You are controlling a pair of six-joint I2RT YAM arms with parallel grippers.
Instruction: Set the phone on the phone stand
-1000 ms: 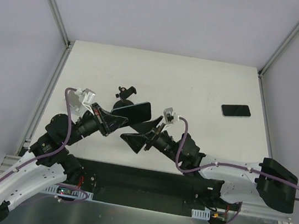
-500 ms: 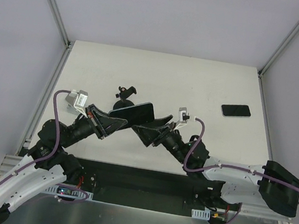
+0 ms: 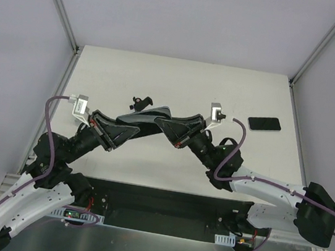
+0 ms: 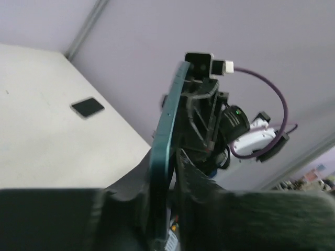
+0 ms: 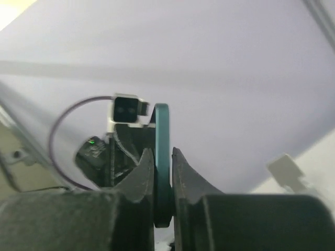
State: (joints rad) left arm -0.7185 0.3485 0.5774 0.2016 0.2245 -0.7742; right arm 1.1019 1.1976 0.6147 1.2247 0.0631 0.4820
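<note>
The phone (image 3: 146, 115) is hanging above the desk (image 3: 222, 89), turned on edge so its thin teal rim is facing the wrist cameras. The left claw (image 3: 131, 125) is clamping its left end, and the right claw (image 3: 163, 123) is pinching the other end, one finger pressing on each face. The phone stand (image 3: 140, 102) is standing just behind the phone's far edge, its cradle showing. Bare desk is lying beyond and rightward. A second dark phone (image 3: 264, 123) is lying near the right edge, well apart.
</note>
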